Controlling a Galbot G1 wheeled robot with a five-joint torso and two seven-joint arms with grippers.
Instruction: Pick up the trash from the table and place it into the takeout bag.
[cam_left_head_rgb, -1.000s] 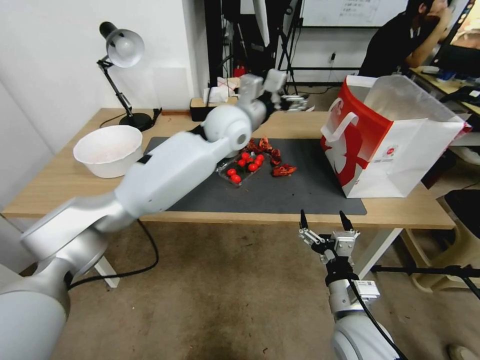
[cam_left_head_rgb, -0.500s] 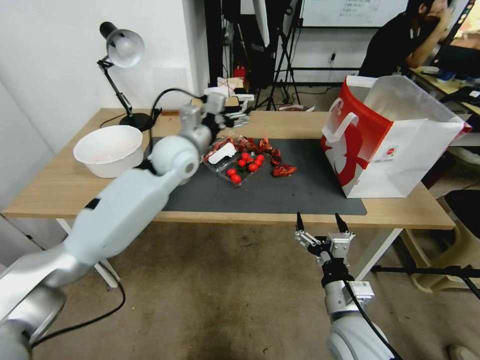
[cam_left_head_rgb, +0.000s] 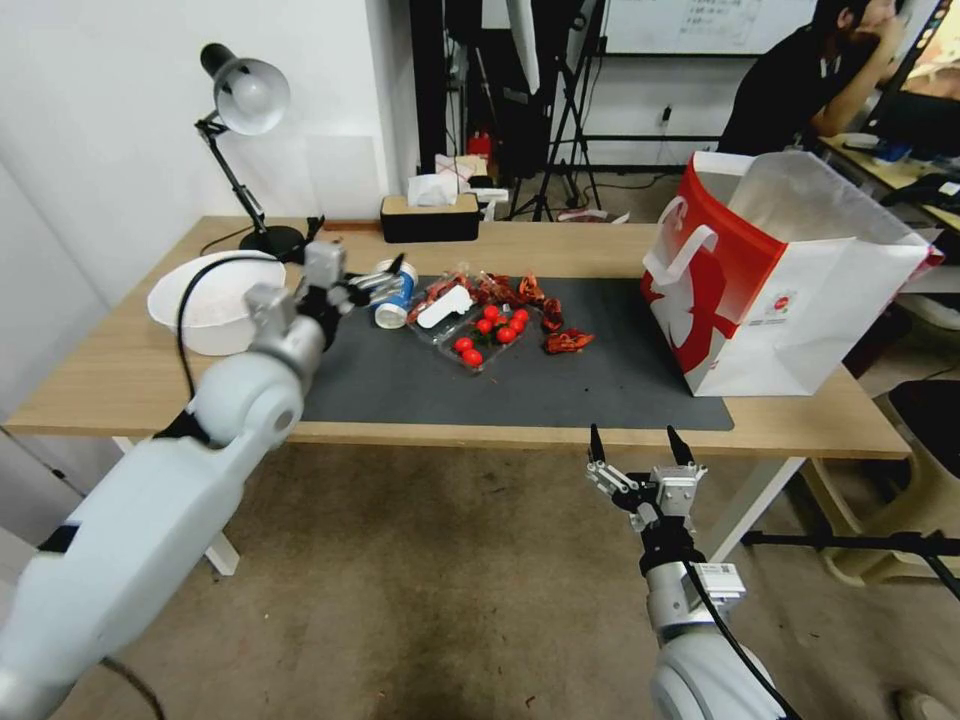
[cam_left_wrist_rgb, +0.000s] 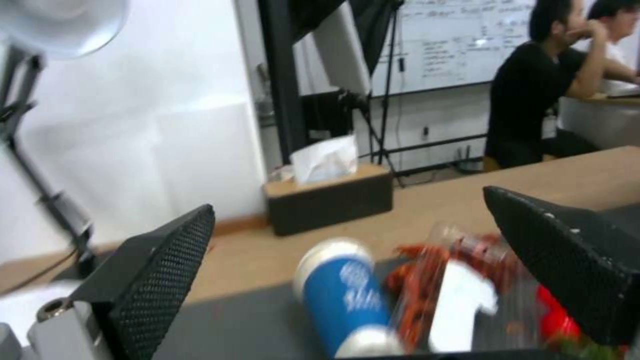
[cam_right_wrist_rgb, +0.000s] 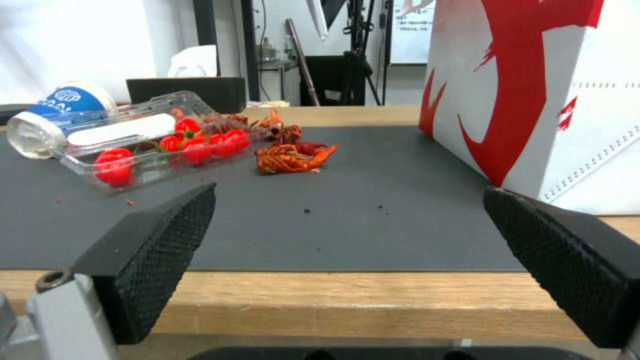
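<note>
Clear tray (red tomatoes inside)

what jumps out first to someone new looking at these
The tall red-and-white takeout bag stands open at the table's right end. Mid-mat lies a clear tray of red tomatoes among red scraps, and the open left gripper hovers by a tipped blue-and-white paper cup.
</note>
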